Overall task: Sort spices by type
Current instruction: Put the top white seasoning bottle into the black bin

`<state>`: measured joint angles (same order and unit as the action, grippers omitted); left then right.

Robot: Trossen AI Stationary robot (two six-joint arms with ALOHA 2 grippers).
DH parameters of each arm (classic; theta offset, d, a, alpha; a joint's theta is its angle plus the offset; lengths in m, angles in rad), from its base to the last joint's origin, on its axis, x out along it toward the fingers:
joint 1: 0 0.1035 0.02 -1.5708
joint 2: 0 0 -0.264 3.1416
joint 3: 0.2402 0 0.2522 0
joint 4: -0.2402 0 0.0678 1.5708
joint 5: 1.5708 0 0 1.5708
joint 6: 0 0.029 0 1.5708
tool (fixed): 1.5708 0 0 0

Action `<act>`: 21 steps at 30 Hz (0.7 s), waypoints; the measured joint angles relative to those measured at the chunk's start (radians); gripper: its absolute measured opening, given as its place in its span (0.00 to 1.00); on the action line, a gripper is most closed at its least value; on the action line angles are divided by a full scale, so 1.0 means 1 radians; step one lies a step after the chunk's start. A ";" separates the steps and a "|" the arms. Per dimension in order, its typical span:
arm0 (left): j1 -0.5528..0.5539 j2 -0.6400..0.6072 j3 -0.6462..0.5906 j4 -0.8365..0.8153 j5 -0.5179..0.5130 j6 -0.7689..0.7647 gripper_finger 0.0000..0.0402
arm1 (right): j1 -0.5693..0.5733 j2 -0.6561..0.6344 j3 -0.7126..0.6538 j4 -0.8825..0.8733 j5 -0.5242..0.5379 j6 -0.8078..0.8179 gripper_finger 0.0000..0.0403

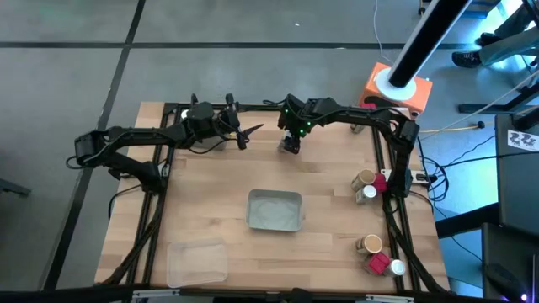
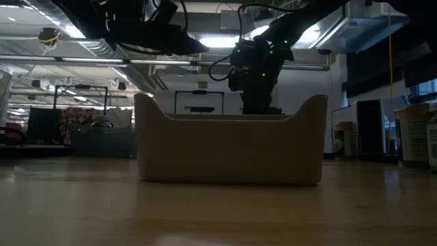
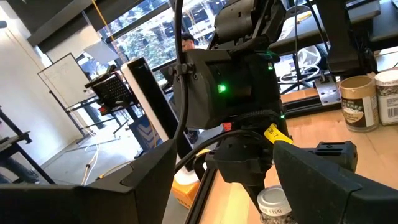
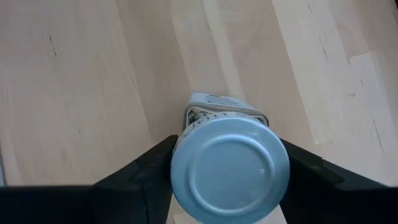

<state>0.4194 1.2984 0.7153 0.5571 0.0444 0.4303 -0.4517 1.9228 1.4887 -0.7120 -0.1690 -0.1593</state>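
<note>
A spice jar (image 4: 227,109) with a white cap (image 4: 230,165) sits between the fingers of my right gripper (image 1: 290,145), near the table's far edge at the middle. The same cap (image 3: 272,204) shows under that gripper in the left wrist view. My left gripper (image 1: 244,135) hangs open and level just left of it, pointing at it and touching nothing. More spices stand along the right edge: a tan-lidded jar (image 1: 364,178), a white-capped jar (image 1: 369,194) and a red one (image 1: 381,182). A second group, tan (image 1: 369,244), red (image 1: 377,263) and white-capped (image 1: 397,268), stands nearer the front. My right gripper is opening around the jar's white cap, one finger on each side of the rim (image 4: 180,163). The fingers (image 4: 146,171) come steeply from above. The jar stands upright below them. Whether its base rests on the table, I cannot tell.
A grey tray (image 1: 274,209) stands mid-table and hides the jar in the low view. A clear tray (image 1: 197,263) lies at the near left. Bare wood lies between the trays and along the left. The dark frame rails (image 1: 396,210) run along the table's sides.
</note>
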 joint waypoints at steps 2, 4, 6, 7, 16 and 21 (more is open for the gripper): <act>0.000 0.000 0.000 0.000 0.000 0.000 0.64 | 0.001 0.000 0.000 0.010 -0.003 0.005 0.63; 0.000 0.000 0.000 0.000 0.000 0.000 0.64 | 0.002 0.000 0.000 0.011 -0.004 0.022 0.68; 0.000 0.000 0.000 0.000 0.000 0.000 0.64 | 0.001 0.000 0.000 0.011 -0.004 0.025 0.73; 0.000 0.000 0.000 0.000 0.000 0.000 0.64 | 0.001 0.000 0.000 0.011 -0.004 0.023 0.75; 0.000 0.000 0.000 0.000 0.000 0.000 0.64 | 0.001 -0.089 0.016 -0.080 0.017 0.024 0.80; 0.000 0.000 0.000 0.004 0.000 0.000 0.64 | 0.001 -0.154 0.017 -0.199 0.027 0.016 0.79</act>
<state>0.4194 1.2984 0.7153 0.5612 0.0444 0.4301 -0.4511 1.7685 1.5054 -0.9113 -0.1417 -0.1436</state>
